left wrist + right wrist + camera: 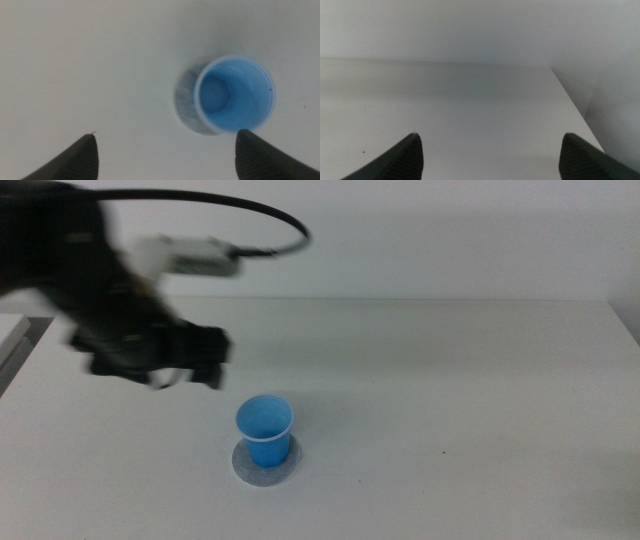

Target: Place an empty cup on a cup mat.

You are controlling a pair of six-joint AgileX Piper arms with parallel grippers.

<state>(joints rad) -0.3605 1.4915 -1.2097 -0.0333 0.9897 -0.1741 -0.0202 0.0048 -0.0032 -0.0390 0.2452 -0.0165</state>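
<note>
The left gripper (205, 360) hangs above the table (450, 380), up and to the left of the cup in the middle view, blurred, with nothing in it. In the left wrist view its two dark jaws stand wide apart, released, and the space between them shows only bare white surface, with the cup off toward one jaw. The blue cup (265, 430) stands upright on the cup mat (265, 465), its mouth open and its inside empty; seen from above in the left wrist view, the cup (235, 95) has a thin pale rim and covers most of the cup mat (186, 102), whose speckled grey edge shows as a crescent on one side. In the middle view the mat's rim shows around the cup's base, widest in front. Cup and mat sit near the table's front middle, apart from the gripper. The right gripper (490, 155) waits out of the middle view; its jaws are spread, holding nothing, over bare table near a table edge.
</note>
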